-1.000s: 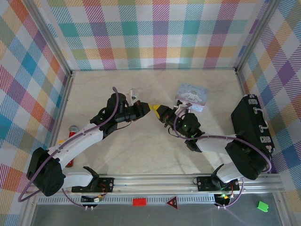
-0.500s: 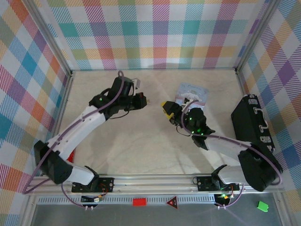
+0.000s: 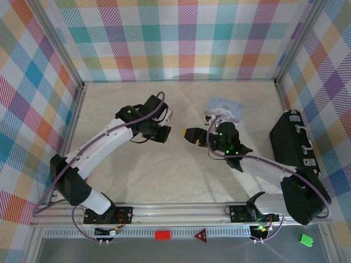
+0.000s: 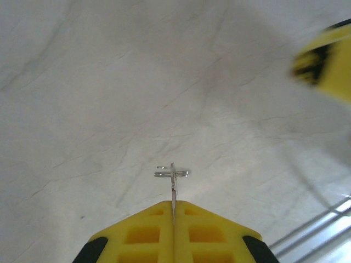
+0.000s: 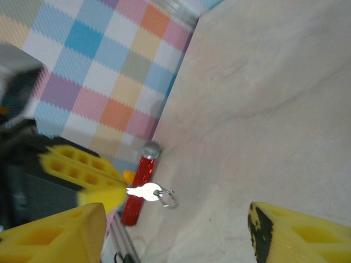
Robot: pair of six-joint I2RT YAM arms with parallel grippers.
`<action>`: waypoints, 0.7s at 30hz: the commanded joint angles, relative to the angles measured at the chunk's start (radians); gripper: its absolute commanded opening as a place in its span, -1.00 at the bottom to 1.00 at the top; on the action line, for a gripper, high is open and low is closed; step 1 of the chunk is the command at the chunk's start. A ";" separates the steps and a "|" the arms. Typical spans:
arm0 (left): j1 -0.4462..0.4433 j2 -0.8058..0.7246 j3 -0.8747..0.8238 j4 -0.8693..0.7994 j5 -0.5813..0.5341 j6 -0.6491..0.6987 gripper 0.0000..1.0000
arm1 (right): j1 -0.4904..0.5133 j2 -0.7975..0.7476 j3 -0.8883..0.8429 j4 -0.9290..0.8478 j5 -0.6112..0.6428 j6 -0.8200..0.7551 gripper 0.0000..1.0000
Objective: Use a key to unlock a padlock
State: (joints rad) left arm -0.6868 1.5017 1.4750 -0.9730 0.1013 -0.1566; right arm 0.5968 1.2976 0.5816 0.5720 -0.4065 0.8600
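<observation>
My left gripper [image 3: 166, 133] is shut on a small silver key [image 4: 173, 189]. The key sticks out edge-on between the yellow fingers, and its ring [image 4: 171, 173] hangs at the tip. In the right wrist view the same key [image 5: 143, 191] and its ring [image 5: 168, 198] point toward my right gripper [image 5: 175, 235]. That gripper is open, with nothing between its wide-apart fingers. From above, the right gripper [image 3: 190, 135] faces the left one across a short gap at mid table. The tiny dark thing [image 3: 208, 116] by the tin's near left corner is my right gripper's wrist camera.
A pale blue cartoon-printed tin [image 3: 224, 108] lies at the back right, behind my right arm. A black case [image 3: 293, 145] stands along the right wall. A red stick with a silver cap [image 5: 140, 183] lies by the left wall. Plaid walls enclose the pale table [image 3: 181, 170].
The left gripper first drew back from the right one, then swung toward the near side, level with it, still holding the key. The right gripper shifted slightly right and toward the near side.
</observation>
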 commanded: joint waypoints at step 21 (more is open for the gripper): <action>-0.005 -0.133 -0.053 0.167 0.239 0.008 -1.00 | 0.006 0.114 0.001 0.498 -0.330 0.128 -0.02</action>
State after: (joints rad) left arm -0.6868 1.4010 1.4273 -0.8383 0.3244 -0.1360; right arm 0.5968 1.4124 0.5743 1.0107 -0.6937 0.9844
